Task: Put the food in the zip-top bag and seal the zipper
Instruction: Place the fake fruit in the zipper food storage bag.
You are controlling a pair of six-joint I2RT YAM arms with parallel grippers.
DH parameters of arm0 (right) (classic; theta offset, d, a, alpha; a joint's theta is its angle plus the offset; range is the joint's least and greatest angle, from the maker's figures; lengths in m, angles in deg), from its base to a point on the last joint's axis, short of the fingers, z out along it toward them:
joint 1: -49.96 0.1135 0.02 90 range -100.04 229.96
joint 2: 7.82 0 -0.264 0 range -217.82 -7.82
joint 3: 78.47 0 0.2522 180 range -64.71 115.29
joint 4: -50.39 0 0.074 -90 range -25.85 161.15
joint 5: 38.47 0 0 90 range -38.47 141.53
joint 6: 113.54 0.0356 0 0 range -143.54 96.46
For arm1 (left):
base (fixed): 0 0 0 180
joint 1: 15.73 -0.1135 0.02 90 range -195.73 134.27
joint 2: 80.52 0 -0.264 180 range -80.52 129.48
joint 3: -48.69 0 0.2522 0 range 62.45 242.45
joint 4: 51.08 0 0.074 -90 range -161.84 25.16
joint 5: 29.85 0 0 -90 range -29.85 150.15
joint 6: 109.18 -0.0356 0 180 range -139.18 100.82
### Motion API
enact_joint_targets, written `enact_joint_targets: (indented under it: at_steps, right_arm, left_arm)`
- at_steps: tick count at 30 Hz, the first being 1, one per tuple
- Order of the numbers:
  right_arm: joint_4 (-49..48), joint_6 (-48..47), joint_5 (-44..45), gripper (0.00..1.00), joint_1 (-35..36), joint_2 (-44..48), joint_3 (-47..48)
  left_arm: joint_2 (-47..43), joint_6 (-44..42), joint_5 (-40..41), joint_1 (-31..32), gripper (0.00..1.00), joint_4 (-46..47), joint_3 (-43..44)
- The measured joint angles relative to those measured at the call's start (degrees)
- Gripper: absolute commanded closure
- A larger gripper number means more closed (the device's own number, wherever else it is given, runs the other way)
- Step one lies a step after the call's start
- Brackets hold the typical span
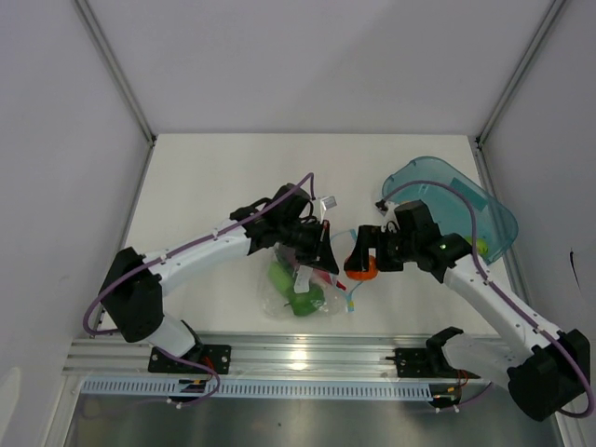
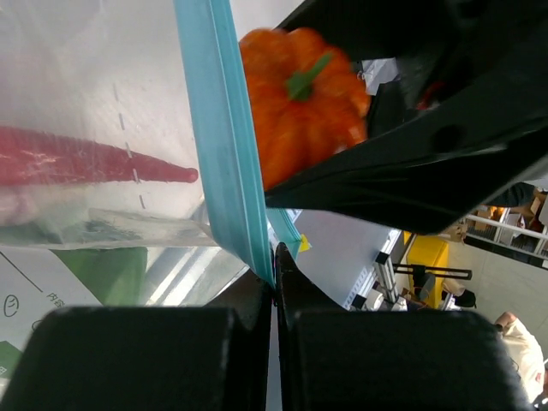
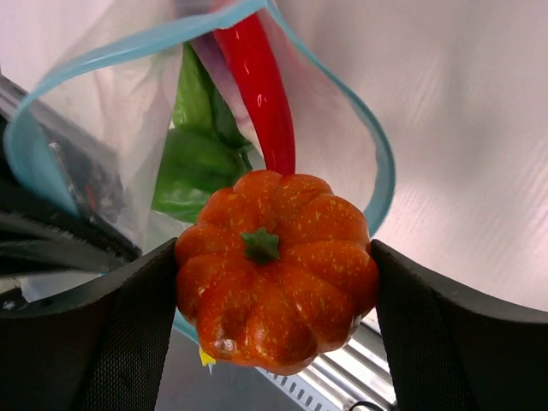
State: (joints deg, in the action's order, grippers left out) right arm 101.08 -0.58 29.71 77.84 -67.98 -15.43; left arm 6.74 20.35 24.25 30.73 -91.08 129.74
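Our left claw (image 2: 274,257), shut tight, pinches the zipper strip (image 2: 224,154) to hold the bag (image 3: 103,111) open. Our right claw (image 3: 278,334), spread wide, grips the pumpkin (image 3: 274,257) at that mouth. A red pepper (image 3: 261,94) and a green pepper (image 3: 201,163) lie inside. The printed sheet (image 2: 34,300) is unreadable.

My white table (image 1: 205,186) carries a teal tray (image 1: 470,196) at its far right. Left of the tray and nearer to me, a clear bag (image 1: 279,300) rests its bottom on the tabletop. Nearer still than the tray, a metal rail (image 1: 307,354) runs along the front edge.
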Motion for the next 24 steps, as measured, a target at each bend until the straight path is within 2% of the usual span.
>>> enact_joint_targets:
  at_steps: [3, 7, 8, 10, 17, 24]
  right_arm:
    - [-1.9, 2.2, -0.6, 0.41, 2.7, -3.5, -0.5]
    - [-4.7, 4.0, -0.5, 0.26, 6.5, -7.6, -0.2]
    - [-5.0, 4.4, -0.3, 0.14, 7.1, -8.6, -0.1]
    - [-4.9, 4.9, 0.7, 0.01, 7.9, -10.7, 0.8]
    - [-0.9, 4.5, 6.2, 0.01, 7.5, -12.2, 4.9]
    - [3.1, 4.0, 10.7, 0.01, 3.3, -9.8, 8.3]
  left_arm:
    - [0.0, 0.1, 0.0, 0.0, 0.99, 0.0, 0.0]
    - [-0.1, 0.1, -0.1, 0.0, 0.99, -0.2, 0.0]
    - [-0.1, 0.1, -0.2, 0.0, 0.99, -0.3, 0.0]
    - [-0.2, 0.0, -0.1, 0.0, 0.99, -0.5, 0.0]
    - [-1.1, 0.1, 1.3, -0.7, 0.99, 1.0, 0.0]
    - [-1.1, 0.1, 0.7, -0.3, 0.99, 1.5, -0.2]
